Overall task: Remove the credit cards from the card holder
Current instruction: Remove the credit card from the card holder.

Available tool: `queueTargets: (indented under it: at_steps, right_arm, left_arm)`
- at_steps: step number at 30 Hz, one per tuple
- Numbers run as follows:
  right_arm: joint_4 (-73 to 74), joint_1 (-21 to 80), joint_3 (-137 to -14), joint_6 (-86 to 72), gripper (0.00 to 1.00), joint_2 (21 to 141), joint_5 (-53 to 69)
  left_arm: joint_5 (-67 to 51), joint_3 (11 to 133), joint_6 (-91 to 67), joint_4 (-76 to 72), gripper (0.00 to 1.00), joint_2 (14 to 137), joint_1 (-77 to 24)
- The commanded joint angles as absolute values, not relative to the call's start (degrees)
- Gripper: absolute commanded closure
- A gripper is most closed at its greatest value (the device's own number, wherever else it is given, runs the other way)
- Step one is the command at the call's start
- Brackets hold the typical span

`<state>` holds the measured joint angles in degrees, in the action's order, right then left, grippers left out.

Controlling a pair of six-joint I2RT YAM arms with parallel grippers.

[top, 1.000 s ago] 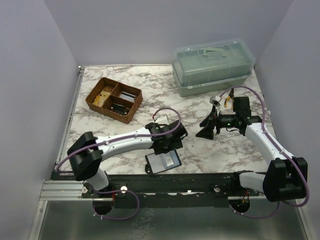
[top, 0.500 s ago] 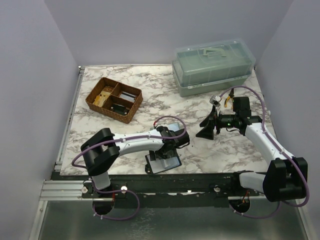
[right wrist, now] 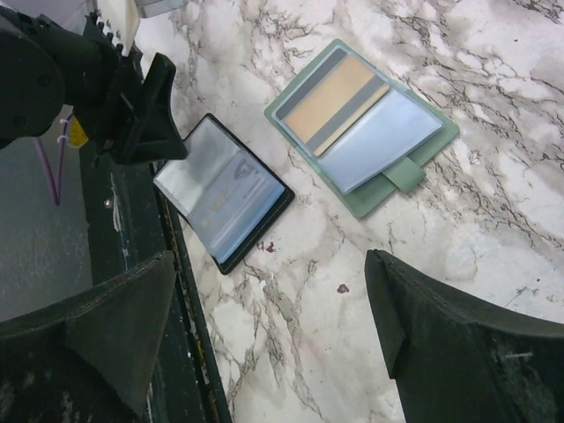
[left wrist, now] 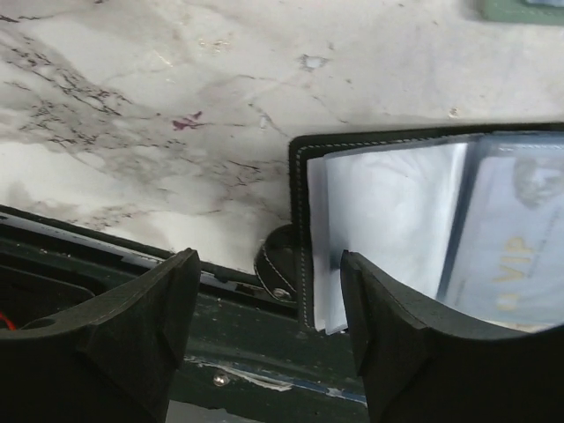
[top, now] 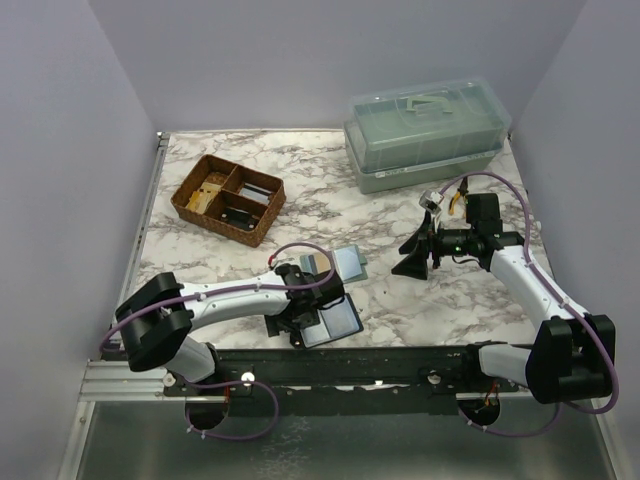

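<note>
The card holder [left wrist: 298, 203] is lying open and flat on the marble bench [top: 320, 200], right at the near edge in front of the left arm, with its snap strap pointing toward the rail. The credit cards [left wrist: 507, 256] are sitting inside it, tucked in clear sleeves; the one showing best is pale blue-grey with "VIP" printed on it. The left hand [left wrist: 269, 260] is hanging low at the holder's strap end with its fingers spread wide, pinching nothing; one finger is overlapping the holder's edge in the wrist view, but I cannot tell whether it is touching. Just beyond the holder, farther from the rail, a sage green wallet [right wrist: 407, 170] is lying open too, showing a tan and grey striped card and a pale sleeve. The right hand [top: 413, 253] is hovering over the right part of the bench, well apart from both wallets, its fingers spread and carrying nothing. A brown wicker tray [top: 225, 232] is sitting toward the far left, and a lidded green plastic box [top: 425, 130] is standing at the far right.
</note>
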<state>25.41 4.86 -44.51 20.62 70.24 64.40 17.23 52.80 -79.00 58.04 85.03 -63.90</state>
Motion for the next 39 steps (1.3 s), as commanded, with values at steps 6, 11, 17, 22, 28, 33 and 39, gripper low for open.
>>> queueTargets:
  at_steps: [6,11,17,22,28,33,39]
  right_arm:
    - [25.8,4.7,-43.5,20.7,0.05,70.3,71.9]
    - [21.8,10.6,-43.1,13.1,0.08,75.6,79.9]
    - [12.0,21.4,-42.1,0.6,0.17,84.7,70.0]
    - [2.8,27.4,-39.5,-12.0,0.2,87.8,63.0]
    - [5.1,33.1,-43.0,-12.7,0.29,93.5,54.6]
    - [6.8,33.1,-43.6,-11.4,0.36,93.6,46.9]
    - [7.2,33.1,-42.8,-9.5,0.38,90.5,40.1]
  left_arm:
    - [13.2,51.4,-69.6,48.2,0.29,77.6,-60.7]
    - [1.6,42.0,-66.8,36.8,0.48,73.4,-54.6]
    - [0.1,35.6,-68.9,31.2,0.53,71.2,-53.4]
    - [0.1,34.2,-69.0,28.3,0.53,72.0,-53.0]
    - [-2.0,33.6,-69.0,25.4,0.53,74.1,-52.8]
    - [-2.6,32.6,-69.5,23.3,0.54,75.0,-52.8]
    - [-2.6,32.2,-69.5,22.4,0.54,76.2,-52.5]
